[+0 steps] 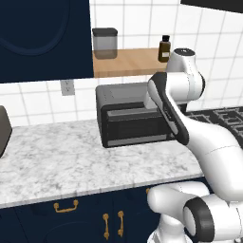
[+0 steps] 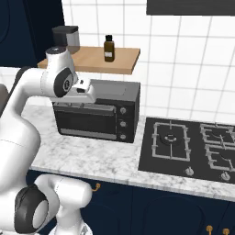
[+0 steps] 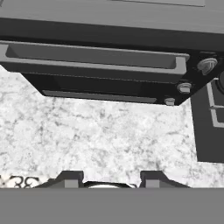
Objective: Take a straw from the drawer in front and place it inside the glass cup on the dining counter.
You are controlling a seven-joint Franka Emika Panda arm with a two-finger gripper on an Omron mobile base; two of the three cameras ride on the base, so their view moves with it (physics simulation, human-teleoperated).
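The white robot arm (image 1: pixel 190 123) stands at a marbled worktop (image 1: pixel 57 161) with navy, gold-handled cabinets below. A dark toaster oven (image 2: pixel 98 112) sits toward the worktop's back edge, against the tiled wall. Beside it, at the worktop's right end, lies a black gas hob (image 2: pixel 188 147). On a wooden shelf (image 2: pixel 98 59) above the oven stand a grey canister (image 1: pixel 105 43) with a black lid and a small brown bottle (image 2: pixel 109 48).

The gripper (image 3: pixel 109 177) hangs over bare marble just in front of the oven, its finger tips (image 3: pixel 70 178) standing apart with nothing between them. The straw, the drawer and the glass cup are out of sight from here.
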